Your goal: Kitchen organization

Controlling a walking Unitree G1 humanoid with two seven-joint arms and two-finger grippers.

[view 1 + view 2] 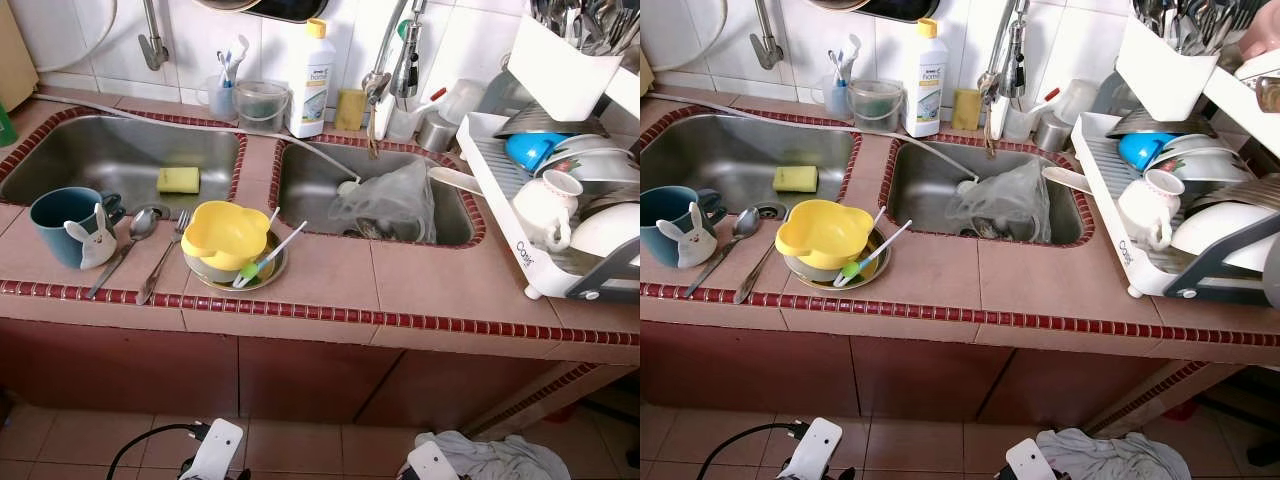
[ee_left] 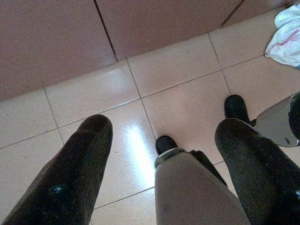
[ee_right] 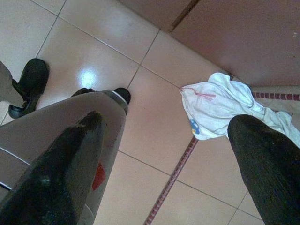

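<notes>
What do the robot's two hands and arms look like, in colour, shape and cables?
The left hand and the right hand each have two long, thick black fingers with a matte, slightly textured surface and rounded tips. In the head views, white wrist housings sit at the lower edge, and a black cable loops by the left one.

white wall tiles (image 1: 190, 35) back a pink tiled counter (image 1: 430, 285) (dark red trim) above glossy floor tiles (image 2: 183, 93).

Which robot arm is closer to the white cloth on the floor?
Right. The right tool hangs just beside the white cloth; the left tool hangs farther off, toward the other side.
</notes>
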